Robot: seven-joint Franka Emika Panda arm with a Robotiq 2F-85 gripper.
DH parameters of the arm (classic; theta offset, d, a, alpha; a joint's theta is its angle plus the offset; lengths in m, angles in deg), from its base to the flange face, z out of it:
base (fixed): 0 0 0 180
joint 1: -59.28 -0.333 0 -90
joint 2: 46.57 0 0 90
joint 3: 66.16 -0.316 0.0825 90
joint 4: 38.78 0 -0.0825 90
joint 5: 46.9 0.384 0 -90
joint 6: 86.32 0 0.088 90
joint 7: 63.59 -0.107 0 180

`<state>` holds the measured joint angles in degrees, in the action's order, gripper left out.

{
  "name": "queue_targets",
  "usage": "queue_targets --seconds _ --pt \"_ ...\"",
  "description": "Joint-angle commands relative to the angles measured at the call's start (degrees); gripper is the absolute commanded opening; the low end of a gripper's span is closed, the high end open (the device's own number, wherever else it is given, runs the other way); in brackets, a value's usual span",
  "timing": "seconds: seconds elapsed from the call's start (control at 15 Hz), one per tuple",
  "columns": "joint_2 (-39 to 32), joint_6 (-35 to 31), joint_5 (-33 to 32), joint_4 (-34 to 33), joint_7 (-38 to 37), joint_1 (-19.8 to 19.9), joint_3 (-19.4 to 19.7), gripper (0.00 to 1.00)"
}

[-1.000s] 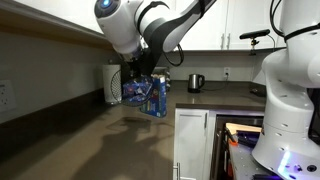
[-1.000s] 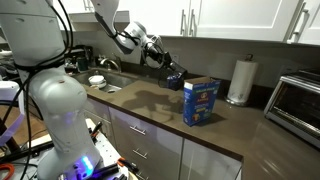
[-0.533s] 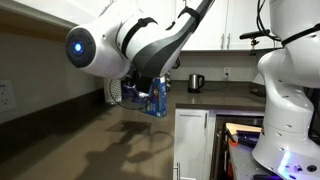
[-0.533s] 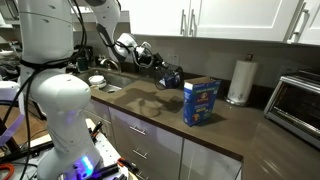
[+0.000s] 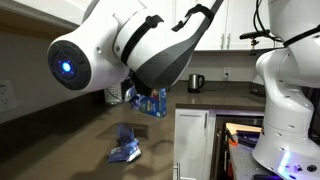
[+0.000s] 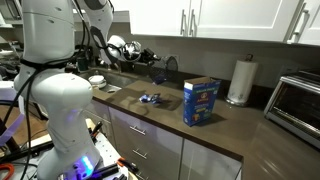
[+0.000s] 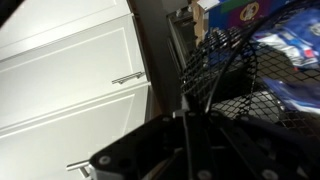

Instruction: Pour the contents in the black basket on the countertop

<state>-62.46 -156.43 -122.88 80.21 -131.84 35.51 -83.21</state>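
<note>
My gripper (image 6: 151, 58) is shut on the rim of the black wire basket (image 6: 165, 70) and holds it tipped on edge above the countertop (image 6: 175, 118). Some blue-and-white snack packets (image 6: 150, 98) lie on the counter below it; they also show in an exterior view (image 5: 125, 152). In the wrist view the jaws (image 7: 190, 105) pinch the basket's mesh (image 7: 235, 65), and blue shapes show through the mesh. In an exterior view my arm (image 5: 150, 45) hides most of the basket.
A tall blue box (image 6: 201, 100) stands on the counter beside the packets and shows in both exterior views (image 5: 152, 102). A paper towel roll (image 6: 238, 80), a toaster oven (image 6: 296, 100), a kettle (image 5: 196, 82) and dishes by the sink (image 6: 97, 80) are around. White cabinets (image 7: 70, 80) are below.
The basket has tipped further and moved toward the sink. Some packets have fallen out of it onto the countertop.
</note>
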Motion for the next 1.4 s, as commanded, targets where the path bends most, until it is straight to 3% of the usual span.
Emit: queue_targets --seconds 0.0,0.33,0.73,1.0,1.33 --pt "-1.3 3.7 -1.3 -1.0 -1.7 -0.1 -0.8 0.01" --pt "2.1 -2.3 0.8 -0.3 1.8 1.9 -1.4 0.01" --pt "12.0 -23.9 6.2 1.8 8.9 7.2 -0.1 0.01" --pt "17.1 -37.0 15.1 3.0 17.4 10.3 2.9 0.01" --pt "21.2 -45.7 29.4 8.0 29.0 10.9 5.1 0.01"
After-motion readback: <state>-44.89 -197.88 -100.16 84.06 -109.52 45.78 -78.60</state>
